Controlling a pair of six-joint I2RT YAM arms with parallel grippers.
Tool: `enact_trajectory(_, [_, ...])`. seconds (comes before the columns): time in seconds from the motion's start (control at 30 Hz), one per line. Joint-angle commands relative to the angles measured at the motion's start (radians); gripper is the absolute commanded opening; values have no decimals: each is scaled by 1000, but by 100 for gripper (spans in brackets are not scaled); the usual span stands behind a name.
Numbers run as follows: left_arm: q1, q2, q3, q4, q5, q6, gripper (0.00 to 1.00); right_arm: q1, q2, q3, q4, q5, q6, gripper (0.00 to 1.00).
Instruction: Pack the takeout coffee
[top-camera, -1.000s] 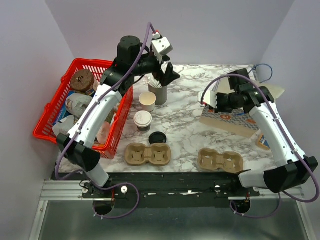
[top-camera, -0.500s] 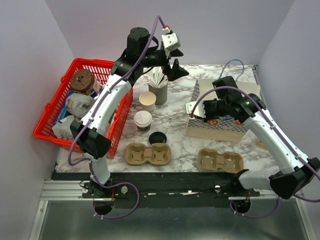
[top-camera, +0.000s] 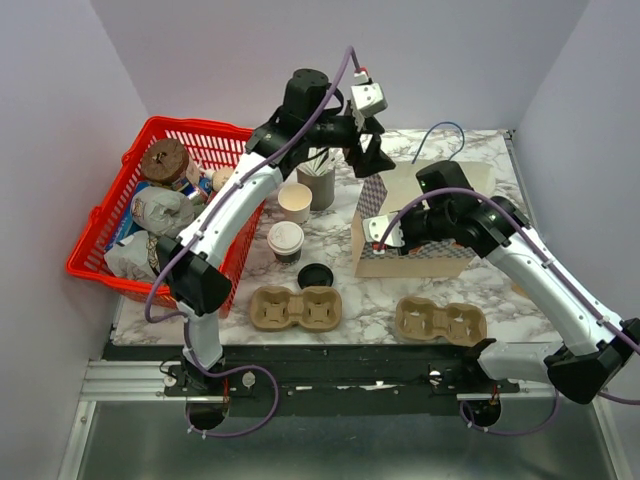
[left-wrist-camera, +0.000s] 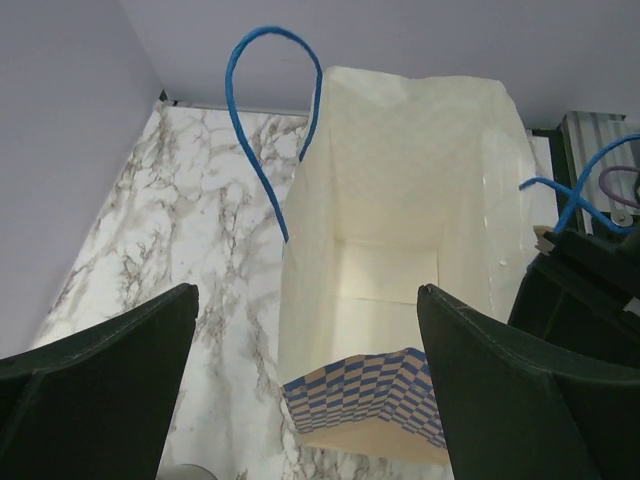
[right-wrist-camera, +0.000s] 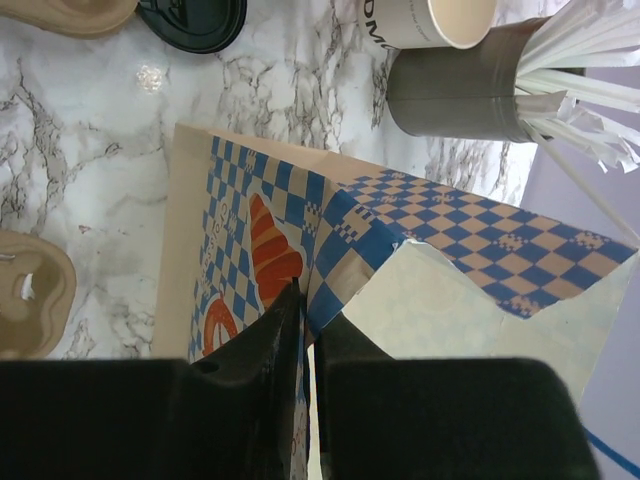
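The takeout coffee (top-camera: 285, 241), a dark cup with a white lid, stands on the marble left of centre, untouched. A checkered paper bag (top-camera: 415, 262) with blue handles stands open just right of it. My right gripper (top-camera: 383, 232) is shut on the bag's near left wall, which shows pinched between the fingers in the right wrist view (right-wrist-camera: 308, 312). My left gripper (top-camera: 373, 160) hangs open above the bag's far left corner. In the left wrist view the left gripper (left-wrist-camera: 307, 295) looks down into the bag (left-wrist-camera: 400, 200), whose pale inside holds nothing.
A cream open cup (top-camera: 295, 201) and a grey straw holder (top-camera: 318, 185) stand behind the coffee. A loose black lid (top-camera: 314, 275) lies in front of it. Two cardboard cup carriers (top-camera: 296, 307) (top-camera: 440, 321) sit near the front edge. A red basket (top-camera: 95, 230) full of items is at left.
My right arm has pulled the bag leftward to the table's middle, and it now stands open. The left gripper has swung right to hang over the bag, still open.
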Motion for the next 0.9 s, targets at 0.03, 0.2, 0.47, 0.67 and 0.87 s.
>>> enact_trajectory(0.03, [-44,93,43,-44,-120,10,96,20,-24,-25,33,7,-8,19])
enact_trajectory(0.2, [-66,184,110,-49,-160,56,94,31,-44,-52,34,9,-10,20])
enact_trajectory(0.47, [-83,277,224,-127,-174,79,80,37,-63,-80,49,9,-2,20])
enact_trajectory(0.67, [-89,283,206,-179,-154,111,54,35,-76,-101,74,16,4,20])
enact_trajectory(0.87, [-89,310,226,-225,-119,111,35,35,-72,-104,91,30,12,20])
